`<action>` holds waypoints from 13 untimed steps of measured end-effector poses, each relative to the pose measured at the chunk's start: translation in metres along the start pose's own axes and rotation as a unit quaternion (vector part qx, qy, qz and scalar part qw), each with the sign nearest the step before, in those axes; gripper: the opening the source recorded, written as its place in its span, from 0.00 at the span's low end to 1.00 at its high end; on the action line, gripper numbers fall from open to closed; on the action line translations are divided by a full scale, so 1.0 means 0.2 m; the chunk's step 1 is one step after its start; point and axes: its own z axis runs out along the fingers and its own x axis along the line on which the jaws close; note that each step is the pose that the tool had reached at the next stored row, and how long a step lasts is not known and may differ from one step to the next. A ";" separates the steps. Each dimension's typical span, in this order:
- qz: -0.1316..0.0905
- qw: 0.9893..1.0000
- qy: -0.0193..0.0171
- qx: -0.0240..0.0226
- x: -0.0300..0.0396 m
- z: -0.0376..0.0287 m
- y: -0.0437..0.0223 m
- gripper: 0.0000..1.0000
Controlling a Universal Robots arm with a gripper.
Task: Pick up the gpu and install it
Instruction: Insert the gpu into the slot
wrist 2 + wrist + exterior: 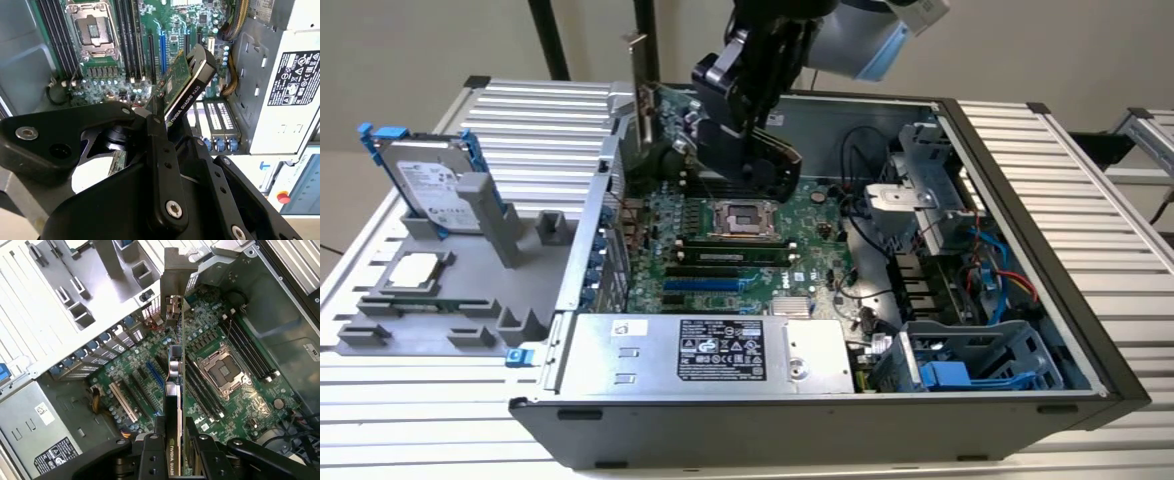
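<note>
Gripping the gpu (pixel 670 125) near its cooler end, the gripper (pixel 744 115) had its claw clamped tight on the card. In the first wrist view the fingers (pixel 150 460) pressed either side of the board edge, no gap to see. The card hung edge-down over the mobo (pixel 720 290) inside the open PC case (pixel 1047 215), toward the far corner on the exterior view's left. Its silver bracket (pixel 172 270) pointed at the case's rear wall w/ the port cut-outs. In the second wrist view the gpu (pixel 186 85) was tilted, black cooler facing the camera. The black and blue expansion slots (pixel 161 50) lay beyond it and the card was clear of them, so not seated. The bare CPU socket (pixel 744 218) sat just beside the card's lower edge, w/ the RAM slots (pixel 736 250) next to that. The PSU (pixel 720 352) filled the near side of the case. Outside the case, on the exterior view's left, an HDD (pixel 427 180) w/ blue frame stood upright in a grey fixture tray (pixel 454 300), well apart from the gripper. All of it rested on a slatted metal table (pixel 1067 130).
</note>
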 end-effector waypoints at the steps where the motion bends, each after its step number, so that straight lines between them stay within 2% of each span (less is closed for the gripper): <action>1: -0.005 1.000 0.001 0.000 -0.001 0.000 -0.001 0.00; 7: -0.036 0.999 0.005 0.000 -0.003 0.000 -0.005 0.00; 13: -0.069 0.998 0.009 -0.001 -0.005 -0.001 -0.008 0.00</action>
